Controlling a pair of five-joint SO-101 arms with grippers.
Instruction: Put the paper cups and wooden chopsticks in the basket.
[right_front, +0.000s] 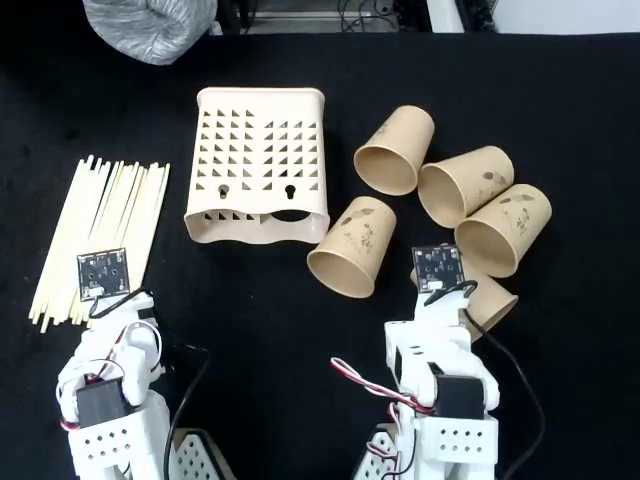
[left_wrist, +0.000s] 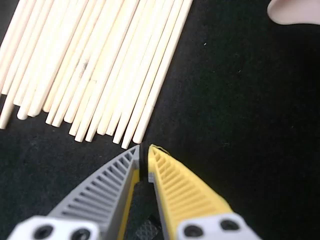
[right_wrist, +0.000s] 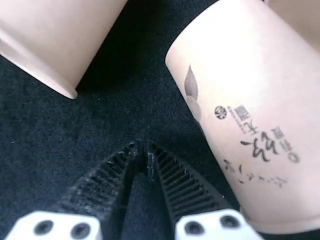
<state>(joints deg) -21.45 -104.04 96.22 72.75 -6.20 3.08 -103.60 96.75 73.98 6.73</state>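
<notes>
Black cloth (right_front: 560, 100) is covering the whole table, and everything is sitting out on it. The high view is giving the overall layout. The cream basket (right_front: 258, 165) is lying on its side in the middle, toward the far edge, holed wall facing up. The wooden chopsticks (right_front: 100, 215) are lying in a loose fan at the left, apart from the basket. The paper cups (right_front: 466, 185), five of them, are all lying tipped over at the right. One brown cup (right_front: 353, 246) is lying just beside the basket's near right corner. A fifth cup (right_front: 492, 300) is poking out from under the right arm (right_front: 440, 380). The left arm (right_front: 105, 390) is hanging over the near ends of the chopsticks.

From above, the wrist boards are sitting over the fingers, so the wrist views are filling that in. The left wrist view is showing the left gripper (left_wrist: 145, 150) with its grey and yellow fingers pressed together and nothing between them. The tips are pointing right at the near ends of the chopsticks, just short of touching. The right wrist view is showing the right gripper (right_wrist: 142, 147) with its black fingers pressed together too, gripping nothing. It's hanging over bare cloth between two cups, with the leaf-printed one just beside it.
</notes>
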